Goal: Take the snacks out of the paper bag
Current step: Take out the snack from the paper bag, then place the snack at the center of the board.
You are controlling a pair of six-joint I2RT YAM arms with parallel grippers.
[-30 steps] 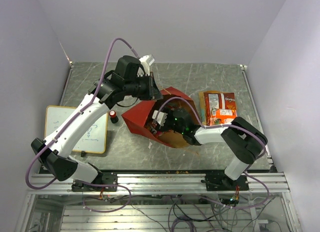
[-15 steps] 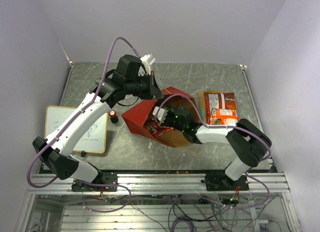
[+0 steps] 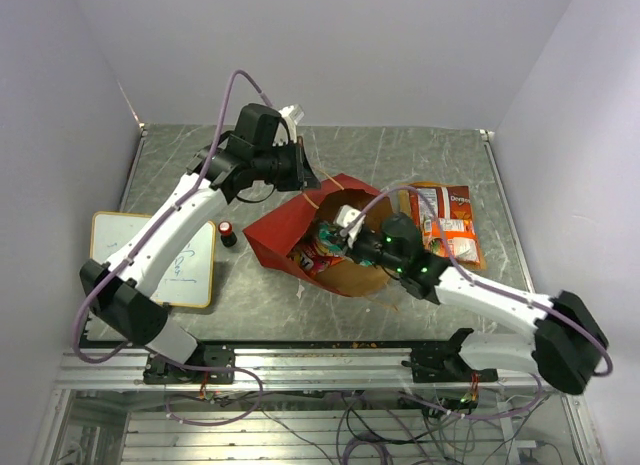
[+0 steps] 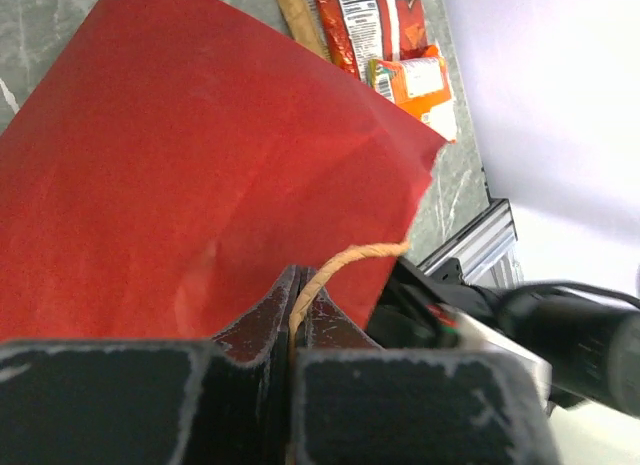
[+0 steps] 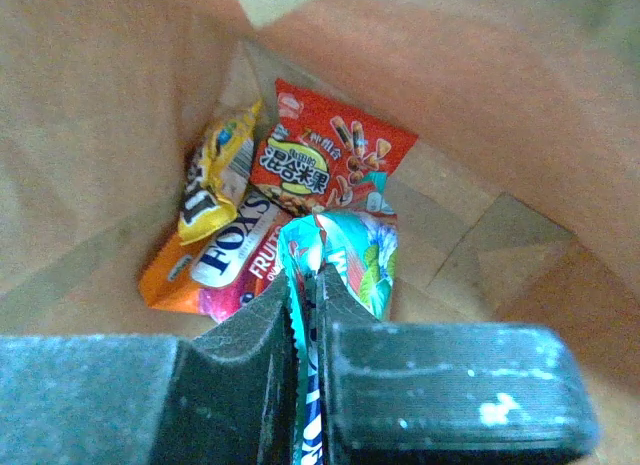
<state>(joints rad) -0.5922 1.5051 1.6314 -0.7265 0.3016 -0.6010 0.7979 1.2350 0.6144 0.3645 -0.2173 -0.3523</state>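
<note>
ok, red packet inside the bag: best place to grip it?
I'd pinch the red packet by its far right corner, coming in through the paper bag mouth. It lies flat; that corner is bare, the near edge sits under the teal packet.

The teal packet [image 5: 352,257] vanishes at its lower end between the fingers of the right pincer [image 5: 306,290]. The cord [image 4: 350,255] disappears inside the left pincer [image 4: 297,293]; beyond it, the chip bag [image 4: 366,30] is cut by the top edge.
</note>
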